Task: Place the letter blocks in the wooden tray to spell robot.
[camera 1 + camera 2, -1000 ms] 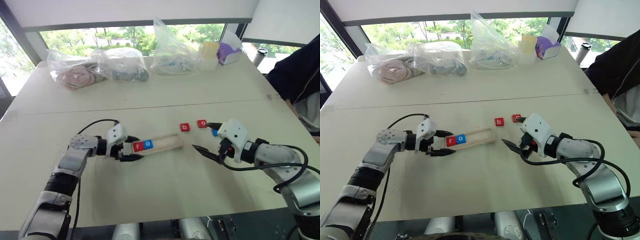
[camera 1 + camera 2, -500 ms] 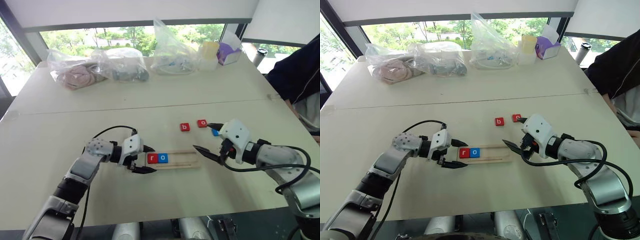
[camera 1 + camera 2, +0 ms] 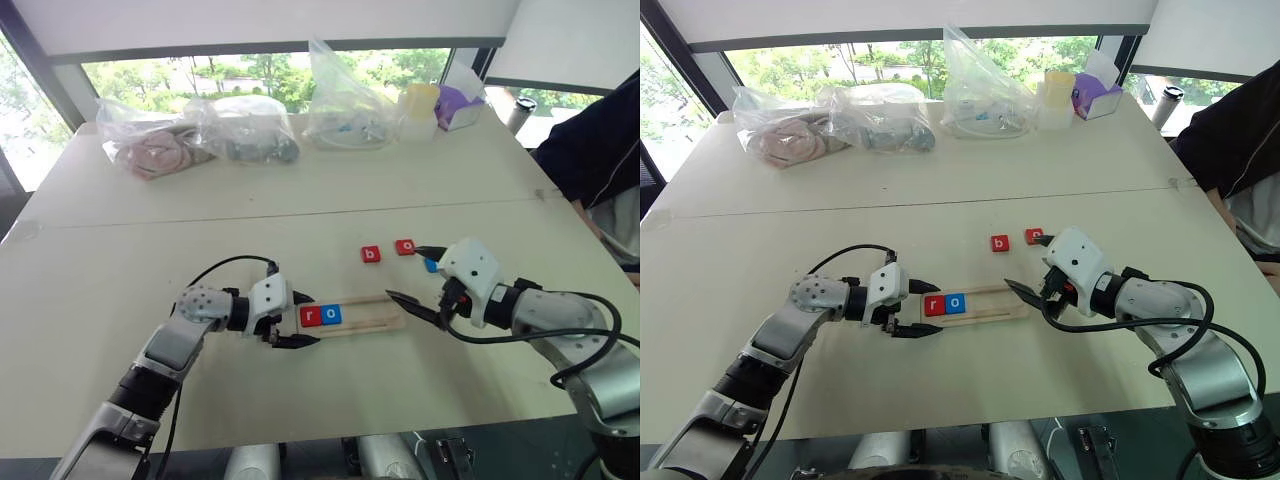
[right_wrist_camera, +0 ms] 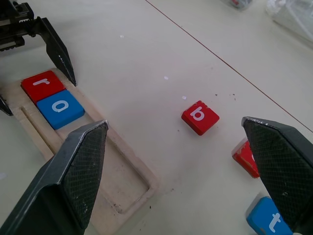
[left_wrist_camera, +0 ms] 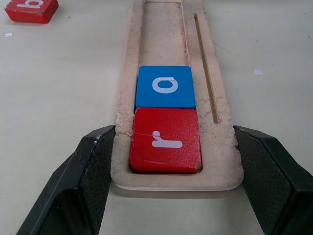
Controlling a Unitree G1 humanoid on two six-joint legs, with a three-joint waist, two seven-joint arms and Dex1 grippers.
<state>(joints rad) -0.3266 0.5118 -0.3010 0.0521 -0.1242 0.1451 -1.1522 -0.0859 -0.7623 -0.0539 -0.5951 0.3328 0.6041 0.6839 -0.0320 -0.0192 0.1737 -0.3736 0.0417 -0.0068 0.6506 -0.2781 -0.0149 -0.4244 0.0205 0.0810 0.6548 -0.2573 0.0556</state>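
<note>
The wooden tray point(image 3: 375, 314) lies across the near middle of the table. A red r block point(image 3: 310, 316) and a blue o block point(image 3: 331, 315) sit side by side at its left end. My left gripper point(image 3: 309, 319) is shut on that end of the tray, one finger point(image 5: 93, 161) against each long side. Beyond the tray's right end lie a red b block point(image 3: 371, 254), a red o block point(image 3: 405, 246) and a blue t block point(image 4: 269, 219). My right gripper point(image 3: 404, 272) hovers open by the tray's right end, close to these loose blocks, with nothing between its fingers.
Clear plastic bags point(image 3: 240, 128) with contents, a yellow cup point(image 3: 419, 105) and a purple box point(image 3: 457, 105) line the far edge by the window. A person in a dark sleeve point(image 3: 595, 150) sits at the right side. A seam point(image 3: 300, 212) crosses the table.
My left gripper has pulled the tray to the right and nearer to me, with the r and o blocks still in it. The right gripper has kept still.
</note>
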